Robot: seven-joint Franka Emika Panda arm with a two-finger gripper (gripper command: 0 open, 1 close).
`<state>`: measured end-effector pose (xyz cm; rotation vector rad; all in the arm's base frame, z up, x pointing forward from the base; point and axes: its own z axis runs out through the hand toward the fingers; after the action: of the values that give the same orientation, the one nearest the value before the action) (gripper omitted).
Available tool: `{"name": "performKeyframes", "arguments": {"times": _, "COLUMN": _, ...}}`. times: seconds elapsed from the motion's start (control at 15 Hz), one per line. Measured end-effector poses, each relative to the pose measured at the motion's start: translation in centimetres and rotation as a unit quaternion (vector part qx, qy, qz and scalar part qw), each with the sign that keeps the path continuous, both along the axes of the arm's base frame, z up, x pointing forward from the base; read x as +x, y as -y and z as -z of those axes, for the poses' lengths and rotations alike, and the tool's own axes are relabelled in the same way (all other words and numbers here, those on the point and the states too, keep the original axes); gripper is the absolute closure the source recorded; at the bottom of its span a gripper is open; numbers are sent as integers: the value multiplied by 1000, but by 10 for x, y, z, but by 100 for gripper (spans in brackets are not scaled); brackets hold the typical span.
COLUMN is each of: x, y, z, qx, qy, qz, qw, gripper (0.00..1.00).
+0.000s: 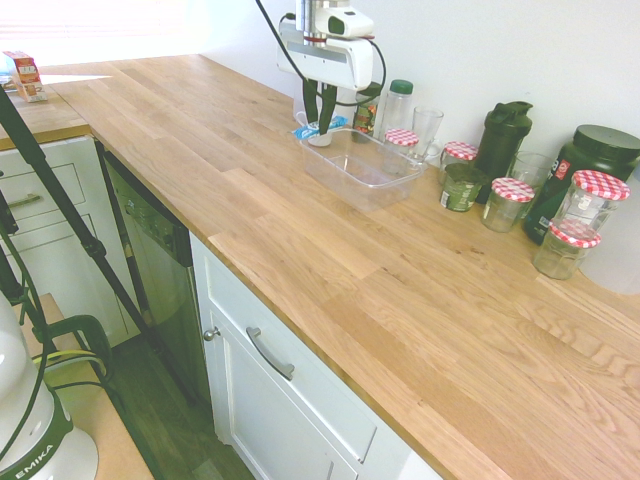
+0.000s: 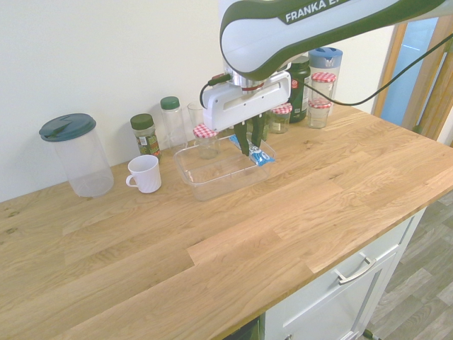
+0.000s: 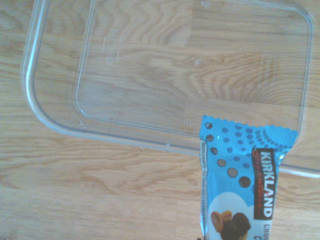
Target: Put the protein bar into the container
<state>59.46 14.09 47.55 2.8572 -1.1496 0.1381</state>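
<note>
Our dark two-fingered pincer [image 2: 250, 151] pinches the light, slippery blue-wrapped protein bar [image 2: 256, 153] over the clear plastic container [image 2: 205, 190]'s edge. We should grip its firm middle gently, sparing the crimped end.

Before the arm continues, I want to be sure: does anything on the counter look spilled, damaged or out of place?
Nothing stands out. The clear plastic container sits flat, the white mug is upright, and the Kirkland bar's wrapper looks intact where visible. I see no spill.

White arm [image 2: 322, 28] stretched out, wrist [image 2: 253, 83] lowered — gripper [image 2: 250, 151] pointing down, fingers closed in grip.
</note>
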Motion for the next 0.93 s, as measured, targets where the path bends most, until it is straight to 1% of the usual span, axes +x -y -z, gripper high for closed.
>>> {"name": "performKeyframes", "arguments": {"times": 0.2, "x": 13, "y": 0, "z": 19, "qx": -3, "qy": -11, "qz": 0, "qw": 1000, "gripper": 100}}
{"name": "performKeyframes", "arguments": {"times": 0.93, "x": 52, "y": -9, "z": 63, "qx": -8, "qy": -26, "qz": -3, "qw": 1000, "gripper": 100}}
